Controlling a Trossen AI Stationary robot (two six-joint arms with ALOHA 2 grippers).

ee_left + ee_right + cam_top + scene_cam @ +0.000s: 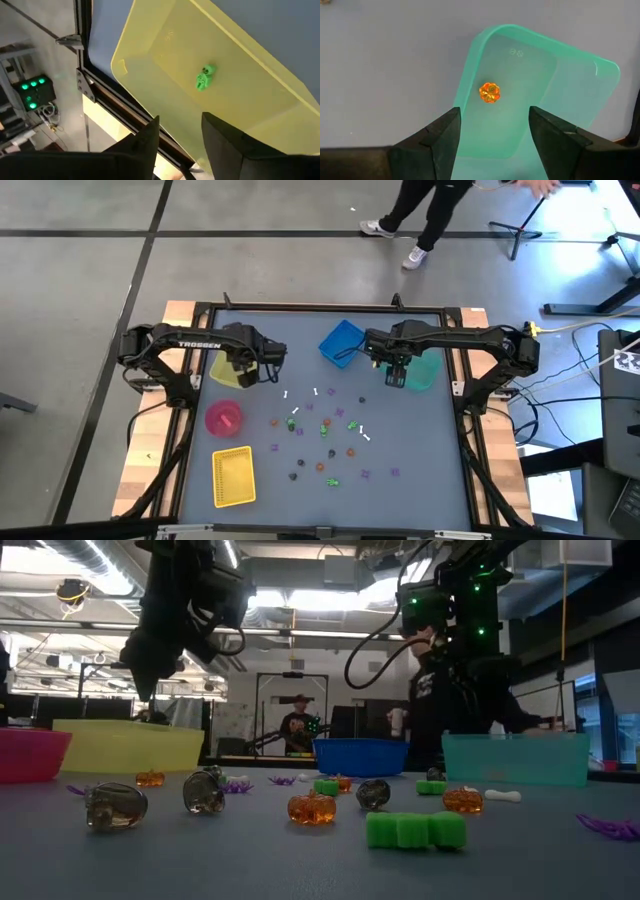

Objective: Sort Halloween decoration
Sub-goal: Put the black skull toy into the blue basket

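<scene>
Small trinkets [322,435] lie scattered on the middle of the table: green, purple, orange, dark and white. In the low view an orange pumpkin [312,808] and a green piece [415,830] rest on the table top. My left gripper [246,370] hangs open and empty over the yellow bin [226,370], and a green figure [204,77] lies on that bin's floor. My right gripper [397,374] hangs open and empty over the teal bin [422,371], where an orange pumpkin [489,92] lies. Both grippers also show in their wrist views, the left [180,135] and the right [495,132].
A blue bin [342,343] stands tilted at the far side between the arms. A pink bowl [224,418] and a yellow basket [233,477] sit on the left, nearer me. A metal frame [330,307] rims the table. A person [425,215] stands on the floor beyond.
</scene>
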